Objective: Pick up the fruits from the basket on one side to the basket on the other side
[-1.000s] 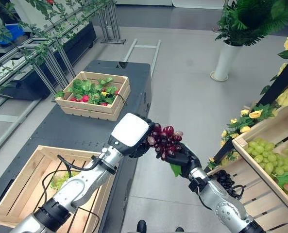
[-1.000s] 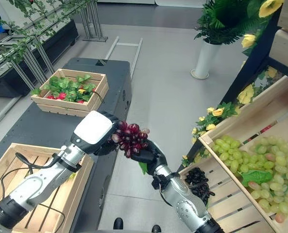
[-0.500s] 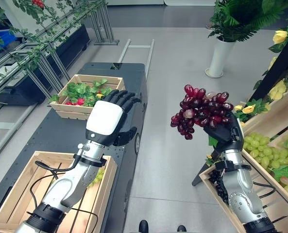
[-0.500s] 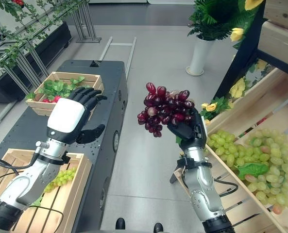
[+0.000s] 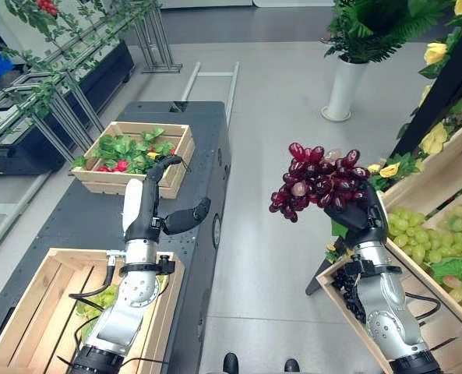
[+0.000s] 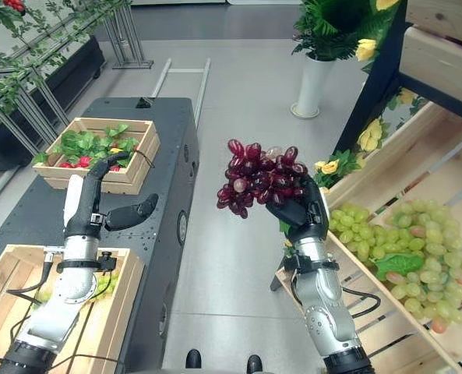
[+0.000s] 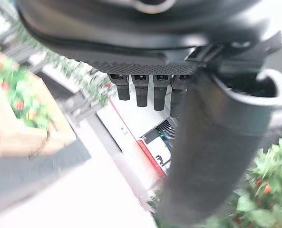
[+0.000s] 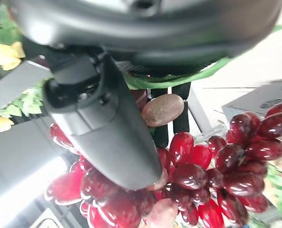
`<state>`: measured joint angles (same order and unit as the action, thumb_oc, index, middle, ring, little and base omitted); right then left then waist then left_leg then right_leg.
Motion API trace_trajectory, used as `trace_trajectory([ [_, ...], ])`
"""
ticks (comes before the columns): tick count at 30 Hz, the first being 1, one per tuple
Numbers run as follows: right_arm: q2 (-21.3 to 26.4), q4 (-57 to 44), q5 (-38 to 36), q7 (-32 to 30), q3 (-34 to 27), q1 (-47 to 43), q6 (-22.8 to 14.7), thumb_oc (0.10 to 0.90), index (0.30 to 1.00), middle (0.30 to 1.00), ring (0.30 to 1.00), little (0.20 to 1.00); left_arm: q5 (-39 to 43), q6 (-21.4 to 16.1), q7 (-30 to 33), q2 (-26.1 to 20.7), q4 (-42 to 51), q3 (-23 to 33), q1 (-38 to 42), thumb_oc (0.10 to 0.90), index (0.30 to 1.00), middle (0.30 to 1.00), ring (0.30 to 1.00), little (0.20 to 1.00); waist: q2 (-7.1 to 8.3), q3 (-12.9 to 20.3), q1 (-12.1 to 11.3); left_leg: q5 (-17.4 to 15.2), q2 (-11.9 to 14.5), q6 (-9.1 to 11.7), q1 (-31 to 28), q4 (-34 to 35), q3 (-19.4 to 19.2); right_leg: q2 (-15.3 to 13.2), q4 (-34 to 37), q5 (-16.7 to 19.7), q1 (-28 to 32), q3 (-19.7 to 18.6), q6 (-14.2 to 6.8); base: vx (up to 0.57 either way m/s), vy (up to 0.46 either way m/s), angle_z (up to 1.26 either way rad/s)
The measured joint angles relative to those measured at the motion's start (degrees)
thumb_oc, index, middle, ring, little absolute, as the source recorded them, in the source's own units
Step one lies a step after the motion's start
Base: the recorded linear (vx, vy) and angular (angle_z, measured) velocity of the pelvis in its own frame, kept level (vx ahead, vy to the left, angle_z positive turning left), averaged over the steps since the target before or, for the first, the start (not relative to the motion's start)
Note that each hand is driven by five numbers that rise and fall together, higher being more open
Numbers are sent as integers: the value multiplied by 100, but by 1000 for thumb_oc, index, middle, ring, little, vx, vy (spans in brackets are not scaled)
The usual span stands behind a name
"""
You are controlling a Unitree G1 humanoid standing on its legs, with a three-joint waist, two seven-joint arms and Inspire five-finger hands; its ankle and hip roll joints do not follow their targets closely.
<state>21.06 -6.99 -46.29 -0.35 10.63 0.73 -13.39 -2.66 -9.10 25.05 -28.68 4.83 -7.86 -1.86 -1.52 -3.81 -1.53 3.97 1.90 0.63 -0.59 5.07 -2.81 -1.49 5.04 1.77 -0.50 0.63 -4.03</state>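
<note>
A bunch of dark red grapes [image 5: 316, 181] is held up in the air over the floor, between the black table and the shelf on the right. My right hand [image 5: 361, 214] is shut on it from below; in the right wrist view its thumb [image 8: 107, 130] presses across the red grapes [image 8: 202, 175]. My left hand [image 5: 146, 201] stands upright over the black table [image 5: 82, 210], open and holding nothing, fingers [image 7: 143, 90] curved forward. Below it, a wooden crate [image 5: 55, 257] at the near left holds green grapes [image 5: 96, 294].
A second wooden crate [image 5: 106, 175] with leaves and red fruit sits farther back on the table. On the right, slatted shelf crates [image 6: 394, 214] hold green grapes [image 6: 417, 253] and black grapes [image 5: 347, 284]. A white vase [image 5: 346, 89] with a plant stands on the floor beyond.
A second ago both hands met at the bunch over the table edge. The right hand has carried it up and right; the left hand let go, drew back and turned edge-on.
</note>
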Motion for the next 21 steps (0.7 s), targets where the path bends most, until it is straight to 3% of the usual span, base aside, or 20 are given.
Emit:
trace_trajectory([
  [3,-29,36,-255,385,186,134,257,400,300,300,300,300,531,-111,-49,273,-4,3,-27,800,900,900,900,900,66,-17,-43,-116,-32,2,-158,2,326,-29,1,82,16,-327,-73,20,105,-64],
  [7,-114,327,-385,782,315,359,447,400,300,300,300,300,1112,-499,-324,318,-3,-25,-21,800,900,900,900,900,264,-13,101,-152,-86,-58,-222,4,192,-136,3,131,16,-312,-148,18,134,-26],
  [17,-160,1129,-376,1087,548,478,680,400,300,300,300,300,2212,-667,-983,318,-4,-141,-21,800,900,900,900,900,312,-32,94,-189,-180,-130,-281,5,-3,-201,-18,179,-10,-321,-205,2,180,-8],
  [21,-189,1257,-370,1302,577,501,700,400,300,300,300,300,2560,-695,-1275,315,-4,-288,-21,800,900,900,900,900,384,-229,123,-224,-205,-181,-404,5,-280,-258,-47,286,-44,-285,-237,-52,81,-37],
])
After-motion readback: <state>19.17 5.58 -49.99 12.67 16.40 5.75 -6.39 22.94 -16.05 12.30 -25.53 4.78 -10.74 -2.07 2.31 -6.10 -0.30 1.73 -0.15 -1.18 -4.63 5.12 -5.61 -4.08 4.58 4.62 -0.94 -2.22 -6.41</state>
